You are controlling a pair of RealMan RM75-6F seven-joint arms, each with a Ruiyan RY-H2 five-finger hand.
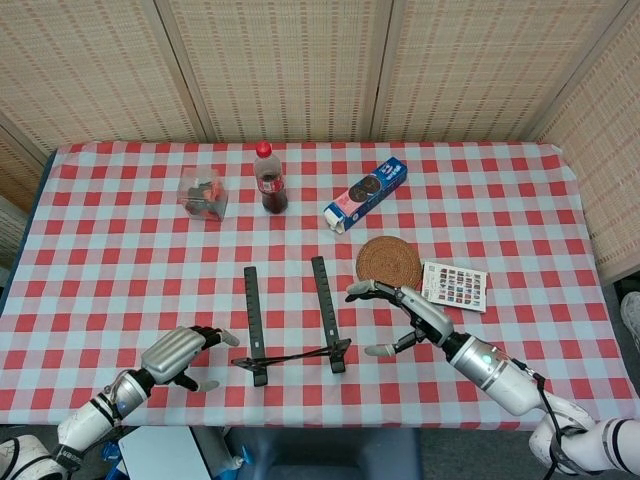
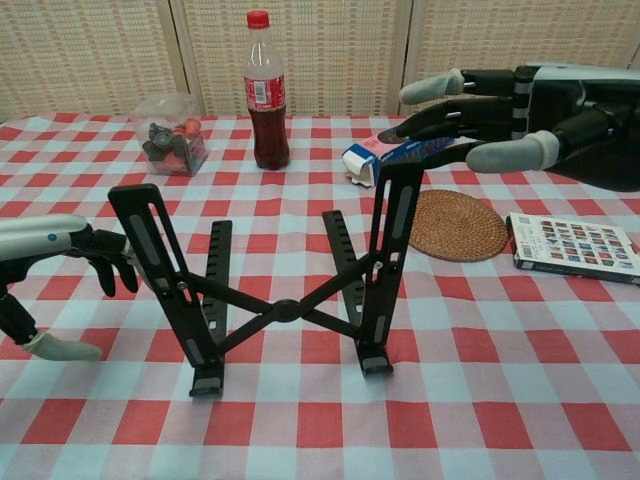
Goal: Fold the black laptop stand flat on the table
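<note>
At the left, the left robot hand (image 2: 60, 262) is low over the counter (image 1: 100, 250), just beside the left leg of the black laptop stand (image 2: 285, 290) and not touching it. Its fingers are spread a little and hold nothing. The stand is near the front edge of the counter, between the two hands. It is not folded: both arms rise upright and the crossed bars are open. At the right, the right robot hand (image 2: 490, 110) hovers near the top of the right arm, with fingers apart and nothing held. I judge that the folding is not yet begun; all the work is left.
</note>
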